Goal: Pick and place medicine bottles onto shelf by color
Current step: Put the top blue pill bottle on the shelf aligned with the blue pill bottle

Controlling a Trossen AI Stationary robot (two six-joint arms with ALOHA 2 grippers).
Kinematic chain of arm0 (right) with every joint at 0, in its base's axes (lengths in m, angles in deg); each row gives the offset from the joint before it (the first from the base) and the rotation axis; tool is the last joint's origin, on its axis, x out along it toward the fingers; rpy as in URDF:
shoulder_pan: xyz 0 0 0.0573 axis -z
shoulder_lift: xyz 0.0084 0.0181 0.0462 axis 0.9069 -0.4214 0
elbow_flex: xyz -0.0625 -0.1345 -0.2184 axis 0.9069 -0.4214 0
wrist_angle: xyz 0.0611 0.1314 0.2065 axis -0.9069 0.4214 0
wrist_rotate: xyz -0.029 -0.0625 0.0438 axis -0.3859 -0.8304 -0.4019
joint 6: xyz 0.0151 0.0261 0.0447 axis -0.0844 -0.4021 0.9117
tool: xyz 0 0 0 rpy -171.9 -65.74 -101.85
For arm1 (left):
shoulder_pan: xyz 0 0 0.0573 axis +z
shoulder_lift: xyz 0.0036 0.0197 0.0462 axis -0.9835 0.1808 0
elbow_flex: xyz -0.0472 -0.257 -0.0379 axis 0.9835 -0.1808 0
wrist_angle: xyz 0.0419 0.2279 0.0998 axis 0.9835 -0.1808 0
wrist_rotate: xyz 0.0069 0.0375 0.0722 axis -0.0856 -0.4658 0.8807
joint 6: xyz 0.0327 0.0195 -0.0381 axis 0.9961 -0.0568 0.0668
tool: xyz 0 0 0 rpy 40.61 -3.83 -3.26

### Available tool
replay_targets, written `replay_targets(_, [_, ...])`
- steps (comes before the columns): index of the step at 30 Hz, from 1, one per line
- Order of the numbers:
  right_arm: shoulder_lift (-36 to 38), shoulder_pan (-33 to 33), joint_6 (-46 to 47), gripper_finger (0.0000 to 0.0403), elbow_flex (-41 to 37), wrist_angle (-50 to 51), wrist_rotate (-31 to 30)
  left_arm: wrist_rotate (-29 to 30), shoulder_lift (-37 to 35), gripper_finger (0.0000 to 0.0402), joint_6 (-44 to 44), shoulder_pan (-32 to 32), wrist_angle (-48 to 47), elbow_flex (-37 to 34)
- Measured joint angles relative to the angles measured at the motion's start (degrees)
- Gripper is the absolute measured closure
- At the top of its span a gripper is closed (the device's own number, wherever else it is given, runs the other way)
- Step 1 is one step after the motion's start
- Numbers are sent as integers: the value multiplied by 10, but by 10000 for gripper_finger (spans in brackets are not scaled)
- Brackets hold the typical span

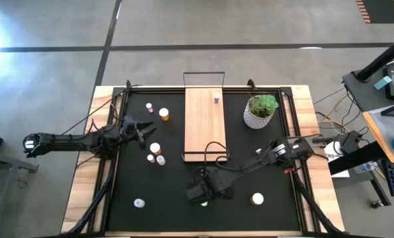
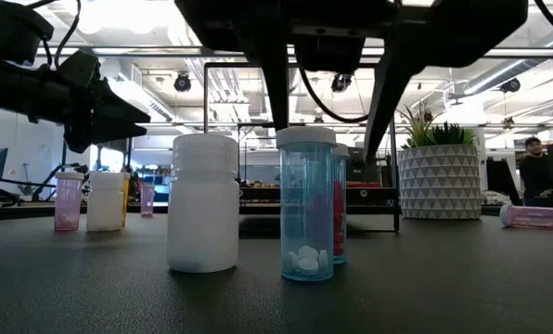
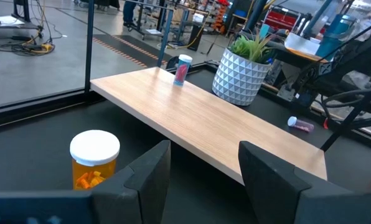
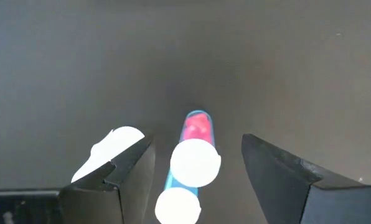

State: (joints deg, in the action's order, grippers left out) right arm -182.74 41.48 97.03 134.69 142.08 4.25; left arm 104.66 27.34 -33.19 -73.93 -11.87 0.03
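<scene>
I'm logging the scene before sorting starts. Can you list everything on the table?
Mat: one, black, covers the tabletop.
Shelf: one, light wood, centre of the mat.
Bottle on shelf: one, blue, far end.
Plant: one, green in a white pot, right of the shelf.
Bottles left of shelf: about five, orange, pink and pale.
Front cluster: three, white and pale blue, below the right gripper.
Lying bottle: one, pink, right side.
Front-right bottle: one, orange.
Front-left bottle: one, pale.
Left gripper: jaws open, empty, left of the shelf.
Right gripper: jaws open, above the front cluster.
</scene>
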Motion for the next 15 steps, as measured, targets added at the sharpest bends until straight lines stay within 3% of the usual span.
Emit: replay_targets(15, [-11,0,-23,186,0,-16,0,0,0,228,0,0,0,0])
